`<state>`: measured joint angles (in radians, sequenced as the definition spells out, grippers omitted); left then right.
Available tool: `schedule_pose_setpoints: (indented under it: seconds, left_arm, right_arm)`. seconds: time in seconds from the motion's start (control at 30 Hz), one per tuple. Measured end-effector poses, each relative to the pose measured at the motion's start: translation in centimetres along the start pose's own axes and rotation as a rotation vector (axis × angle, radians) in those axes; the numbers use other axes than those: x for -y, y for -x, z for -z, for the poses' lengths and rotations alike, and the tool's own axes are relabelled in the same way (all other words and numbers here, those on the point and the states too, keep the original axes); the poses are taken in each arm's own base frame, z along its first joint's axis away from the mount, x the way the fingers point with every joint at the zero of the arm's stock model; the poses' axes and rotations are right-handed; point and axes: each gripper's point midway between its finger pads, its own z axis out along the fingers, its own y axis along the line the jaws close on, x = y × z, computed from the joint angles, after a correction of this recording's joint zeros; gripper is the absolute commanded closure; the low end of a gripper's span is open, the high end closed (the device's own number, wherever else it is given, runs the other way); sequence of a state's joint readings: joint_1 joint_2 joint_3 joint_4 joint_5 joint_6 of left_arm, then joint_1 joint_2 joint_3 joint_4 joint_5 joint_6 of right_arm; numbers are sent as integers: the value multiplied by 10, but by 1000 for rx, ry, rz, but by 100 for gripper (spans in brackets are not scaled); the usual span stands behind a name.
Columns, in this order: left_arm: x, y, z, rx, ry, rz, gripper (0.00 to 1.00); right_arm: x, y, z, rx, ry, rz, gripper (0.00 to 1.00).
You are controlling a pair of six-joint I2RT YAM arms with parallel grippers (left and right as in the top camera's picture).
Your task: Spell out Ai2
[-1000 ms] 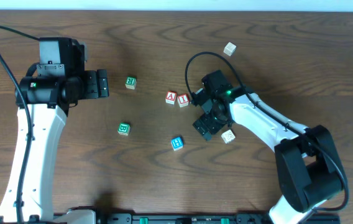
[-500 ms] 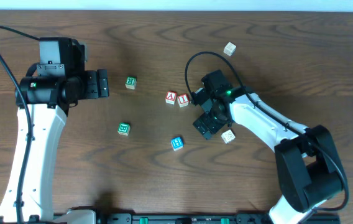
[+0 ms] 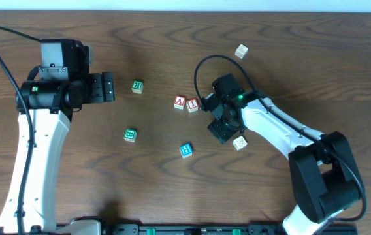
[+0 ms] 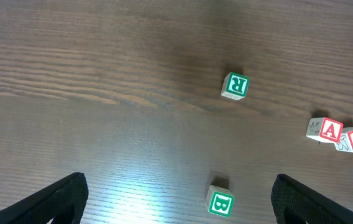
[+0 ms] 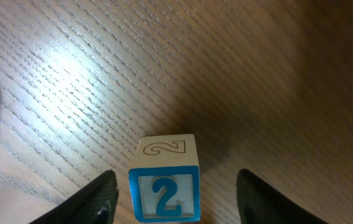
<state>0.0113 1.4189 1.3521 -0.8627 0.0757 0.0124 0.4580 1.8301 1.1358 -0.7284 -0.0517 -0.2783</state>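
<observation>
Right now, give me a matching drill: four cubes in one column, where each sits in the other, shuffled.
Cubes:
1. A cube
2. 2 cube
3. H cube
4. R cube

Places:
a. lowest cube in the overhead view
b. between the right claw fingers, with a gap on either side
c. touching the I cube
d. cube closest to the left claw

Pairs: 1-c, 2-b, 3-a, 4-d

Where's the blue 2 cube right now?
The small blue-edged cube with a blue 2 sits between the right gripper's open jaws in the right wrist view; overhead that gripper hides it, lower right of the red I cube.
</observation>
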Motion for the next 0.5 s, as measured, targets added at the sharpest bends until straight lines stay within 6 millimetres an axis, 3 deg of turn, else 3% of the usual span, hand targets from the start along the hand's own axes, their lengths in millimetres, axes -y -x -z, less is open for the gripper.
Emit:
schedule_pose_setpoints:
  seconds: [0.1,0.3,0.5]
  left_arm:
    - [0,0,0,0,0,0,5]
    - [0,0,0,0,0,0,5]
    - [0,0,0,0,0,0,4]
  right_arm:
    - [1,3,0,11,-4,1,56]
    - [1,3,0,12,-4,4,68]
    - [2,7,0,27,-7,0,69]
